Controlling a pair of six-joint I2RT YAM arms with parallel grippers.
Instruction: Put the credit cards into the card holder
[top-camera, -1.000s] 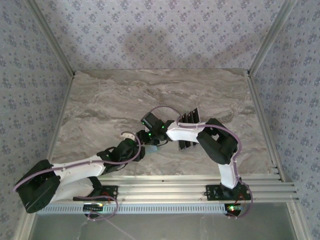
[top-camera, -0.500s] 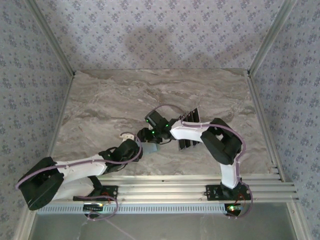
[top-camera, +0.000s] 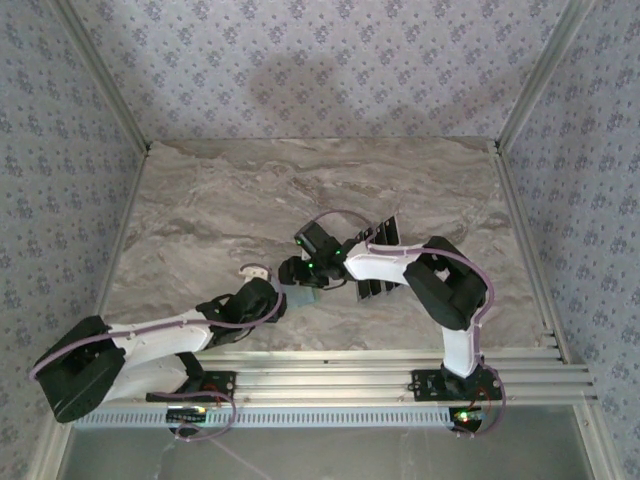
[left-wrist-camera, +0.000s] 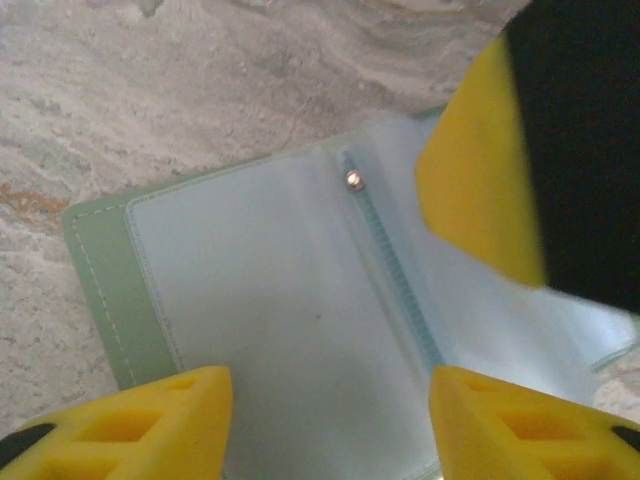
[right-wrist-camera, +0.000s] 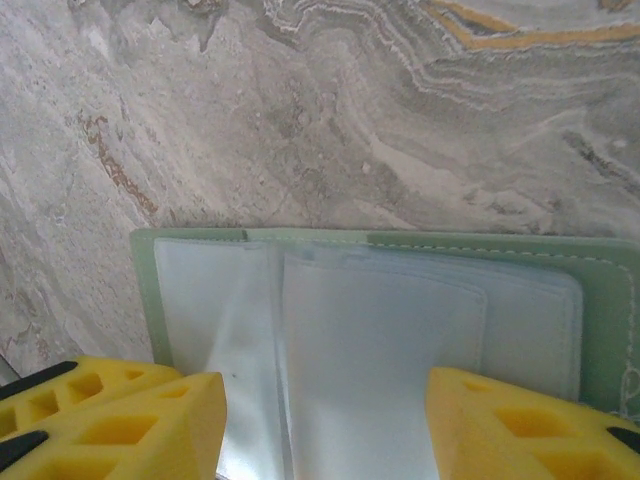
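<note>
The small flat sage-green card holder (left-wrist-camera: 250, 300) lies open on the grey, stone-look table (top-camera: 200, 200), near the front and in the middle. Its clear pockets face up and look empty.

My left gripper (left-wrist-camera: 328, 385) has its fingers spread over the pockets, and my right gripper (right-wrist-camera: 325, 385) is spread over the other side. Neither one pinches anything.

A dark slotted rack stands just beside my right arm, no credit cards picked up yet.

I think the next move is for one gripper to keep the holder open while the other gets a card by its thin edge.

Since a second ago my right wrist has slid a little toward the rack. The holder has stayed put.
</note>
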